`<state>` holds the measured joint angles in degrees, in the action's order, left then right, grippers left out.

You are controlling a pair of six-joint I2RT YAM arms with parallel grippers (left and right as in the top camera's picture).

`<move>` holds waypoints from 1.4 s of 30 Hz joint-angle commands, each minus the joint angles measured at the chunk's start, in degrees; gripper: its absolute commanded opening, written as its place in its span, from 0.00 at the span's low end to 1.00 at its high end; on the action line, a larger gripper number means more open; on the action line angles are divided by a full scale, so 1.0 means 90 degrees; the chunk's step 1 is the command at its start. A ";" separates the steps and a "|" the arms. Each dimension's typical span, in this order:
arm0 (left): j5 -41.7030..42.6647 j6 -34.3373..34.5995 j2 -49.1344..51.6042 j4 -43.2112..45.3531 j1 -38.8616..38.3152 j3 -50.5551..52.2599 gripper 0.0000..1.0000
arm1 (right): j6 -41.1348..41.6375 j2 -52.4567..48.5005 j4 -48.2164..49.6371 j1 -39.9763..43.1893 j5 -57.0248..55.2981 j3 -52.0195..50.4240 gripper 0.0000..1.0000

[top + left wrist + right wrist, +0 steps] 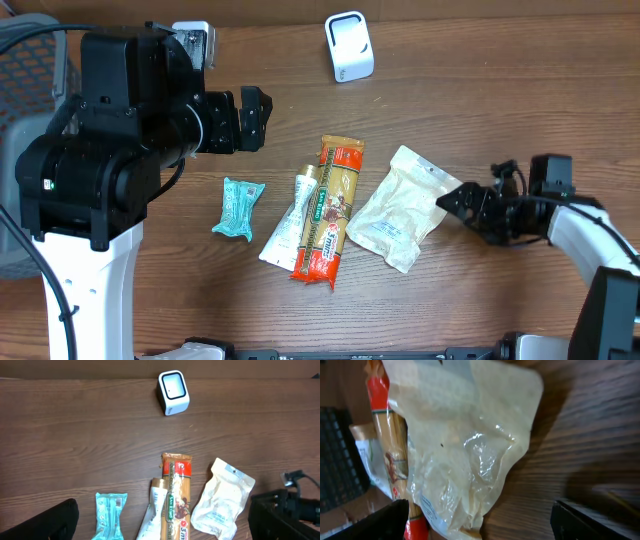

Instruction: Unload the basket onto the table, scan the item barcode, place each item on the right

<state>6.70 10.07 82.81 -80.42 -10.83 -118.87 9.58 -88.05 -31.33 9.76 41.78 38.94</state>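
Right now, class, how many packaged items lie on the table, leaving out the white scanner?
4, in a row: teal snack bar leftmost, white tube, long orange packet beside it, pale pouch rightmost. None looks hidden.

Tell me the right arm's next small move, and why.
Probably ease the right gripper forward over the near edge of the clear pouch and close. The gripper is open just beside the pouch, which lies flat and unheld; the scanner stands well beyond it.
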 commanded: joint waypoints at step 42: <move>0.0041 -0.0143 0.0015 0.0007 -0.0005 -0.0041 1.00 | 0.0636 0.0369 -0.0818 -0.1127 -0.1095 0.1447 0.04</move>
<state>6.70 10.07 82.81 -80.44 -10.83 -118.87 15.03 -92.18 -33.26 1.28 43.57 46.15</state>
